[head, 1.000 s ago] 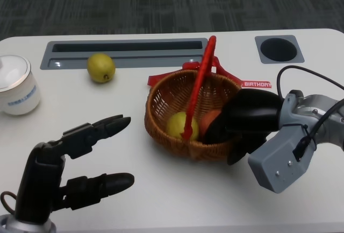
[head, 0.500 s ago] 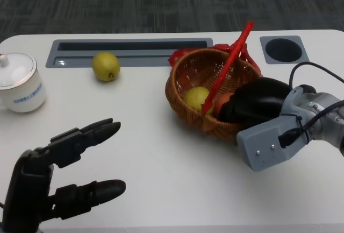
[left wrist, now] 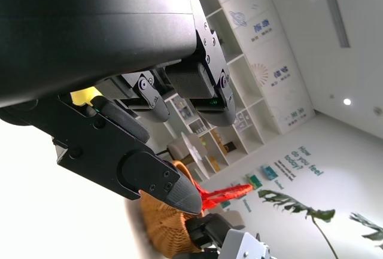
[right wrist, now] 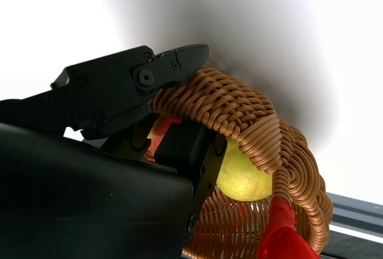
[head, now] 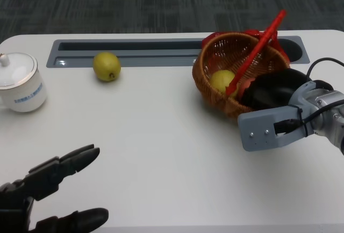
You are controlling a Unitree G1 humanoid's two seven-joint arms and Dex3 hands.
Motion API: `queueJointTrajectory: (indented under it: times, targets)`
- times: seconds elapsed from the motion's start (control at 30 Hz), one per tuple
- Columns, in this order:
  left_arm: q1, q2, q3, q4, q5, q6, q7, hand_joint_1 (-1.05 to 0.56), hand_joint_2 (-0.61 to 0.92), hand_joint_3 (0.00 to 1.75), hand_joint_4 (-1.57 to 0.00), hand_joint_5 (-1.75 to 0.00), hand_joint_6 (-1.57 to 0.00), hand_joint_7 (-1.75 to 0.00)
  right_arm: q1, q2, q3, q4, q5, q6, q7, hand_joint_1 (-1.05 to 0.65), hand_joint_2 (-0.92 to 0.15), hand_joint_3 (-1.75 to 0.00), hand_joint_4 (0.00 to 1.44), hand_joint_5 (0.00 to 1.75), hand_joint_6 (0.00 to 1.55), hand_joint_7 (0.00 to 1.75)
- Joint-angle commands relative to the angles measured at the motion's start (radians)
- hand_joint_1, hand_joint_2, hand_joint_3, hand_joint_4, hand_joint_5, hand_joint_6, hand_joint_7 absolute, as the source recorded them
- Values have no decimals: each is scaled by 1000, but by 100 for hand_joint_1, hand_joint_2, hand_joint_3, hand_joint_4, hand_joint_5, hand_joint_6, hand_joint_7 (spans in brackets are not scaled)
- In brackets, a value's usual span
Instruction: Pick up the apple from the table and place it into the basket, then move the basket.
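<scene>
Woven wicker basket (head: 215, 71) tilted, gripped by right hand (head: 271, 89)

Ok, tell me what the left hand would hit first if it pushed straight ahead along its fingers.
Probably nothing soon: the left hand points up across bare white table toward the woven wicker basket with the red handle. The hand would likely pass above that basket, though depth is unclear.

white table (head: 161, 136), basket (head: 215, 79), lemon (head: 106, 66), cup (head: 20, 86)
</scene>
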Motion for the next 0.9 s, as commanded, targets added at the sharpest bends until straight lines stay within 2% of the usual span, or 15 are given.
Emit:
queueJointTrajectory:
  times: [0.03, 0.17, 0.37, 0.5, 0.63, 0.7, 0.9]
  targets:
    - [32, 28, 16, -12, -32, -34, -7, -60, 74, 0, -81, 0, -86, 0, -19, -23, -34, 21, 14, 81, 18, -27, -89, -1, 109, 16, 106, 1]
    - [56, 41, 26, -10, -46, -53, -12, -58, 74, 0, -82, -1, -86, 0, -37, -37, -56, 24, 11, 144, 26, -26, -91, -1, 107, 11, 102, 0]
    - [84, 71, 43, -13, -53, -69, -21, -58, 75, 0, -82, -1, -86, 0, -45, -71, -86, 24, 8, 184, 7, -26, -91, -1, 105, 5, 100, 1]
    - [97, 80, 48, -20, -64, -76, -25, -58, 74, 0, -83, -1, -87, -1, -44, -92, -93, 26, 2, 217, -16, -29, -90, -1, 114, 7, 103, 1]
    - [114, 87, 45, -28, -78, -76, -30, -54, 72, 0, -85, -2, -88, -1, -38, -103, -112, 27, 12, 242, -11, -31, -91, -1, 112, 5, 102, 1]
    - [123, 89, 41, -31, -86, -77, -34, -51, 71, 0, -85, -2, -88, -1, -32, -109, -133, 27, 25, 240, 7, -39, -89, 0, 105, 2, 95, 0]
    - [136, 80, 55, -26, -67, -97, -35, -53, 72, 0, -86, -2, -89, -1, -19, -100, -181, 25, 55, 238, 61, -82, -79, 0, 64, 0, 52, 0]
